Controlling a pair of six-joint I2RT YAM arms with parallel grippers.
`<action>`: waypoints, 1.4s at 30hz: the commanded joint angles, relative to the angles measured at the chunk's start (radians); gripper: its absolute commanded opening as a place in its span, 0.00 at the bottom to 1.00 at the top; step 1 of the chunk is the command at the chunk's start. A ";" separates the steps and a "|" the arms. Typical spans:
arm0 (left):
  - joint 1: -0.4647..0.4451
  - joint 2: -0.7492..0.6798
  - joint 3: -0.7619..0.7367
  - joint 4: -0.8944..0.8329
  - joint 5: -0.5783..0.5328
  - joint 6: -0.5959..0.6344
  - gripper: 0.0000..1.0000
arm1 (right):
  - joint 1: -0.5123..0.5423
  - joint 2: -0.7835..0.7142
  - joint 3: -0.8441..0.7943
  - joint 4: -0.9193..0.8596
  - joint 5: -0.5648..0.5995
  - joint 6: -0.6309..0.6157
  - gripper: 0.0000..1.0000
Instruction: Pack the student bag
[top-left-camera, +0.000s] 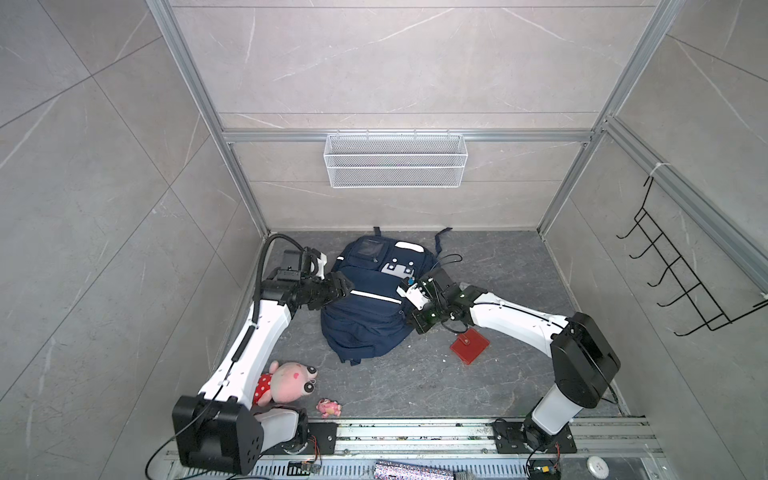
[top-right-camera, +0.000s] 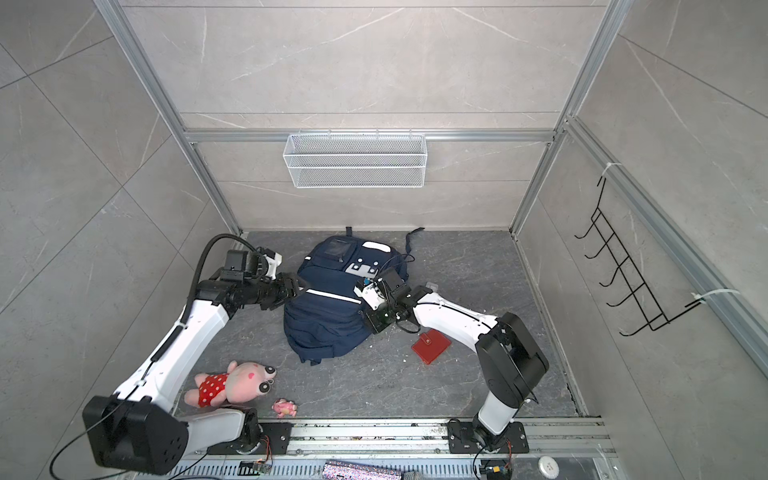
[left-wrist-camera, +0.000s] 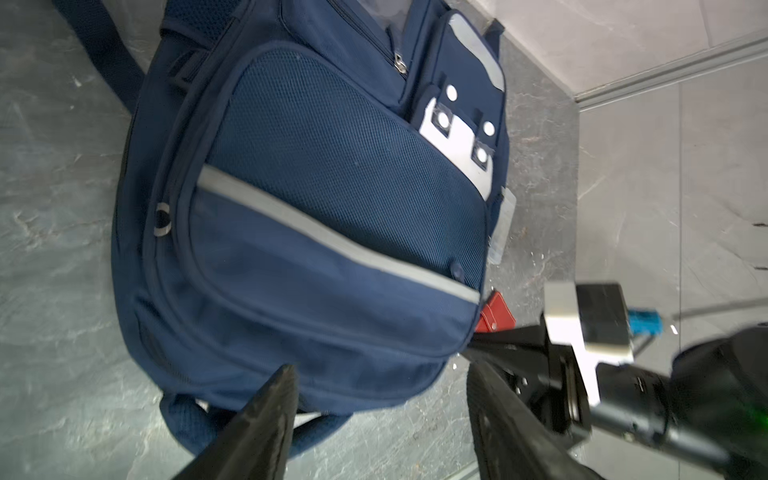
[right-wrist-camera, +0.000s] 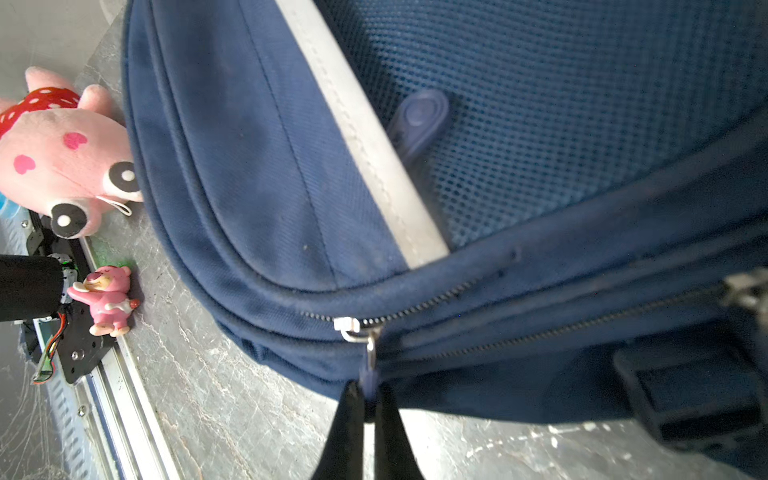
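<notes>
Your right gripper (right-wrist-camera: 368, 390) pinches the slim zipper pull (right-wrist-camera: 371, 353) of the student bag (top-left-camera: 365, 307), a navy woven-fabric backpack lying flat mid-way across the grey marbled tabletop (top-left-camera: 415, 382). Your left gripper (left-wrist-camera: 380, 368) hovers spread wide beside its mesh-fronted pocket, holding nothing.

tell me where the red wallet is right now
In both top views the red wallet lies on the floor, right of the student bag, beside the right arm.

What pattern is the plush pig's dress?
The dress is red with white dots, best in a top view.
</notes>
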 joint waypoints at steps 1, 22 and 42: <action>0.001 0.118 0.137 0.018 0.037 0.059 0.68 | -0.015 -0.036 -0.022 -0.021 0.046 0.037 0.00; 0.022 0.581 0.416 -0.075 -0.022 0.235 0.69 | -0.061 -0.058 -0.045 -0.073 0.129 0.098 0.00; 0.011 0.403 0.080 0.114 0.111 0.097 0.17 | -0.112 0.010 0.012 -0.101 0.139 0.025 0.00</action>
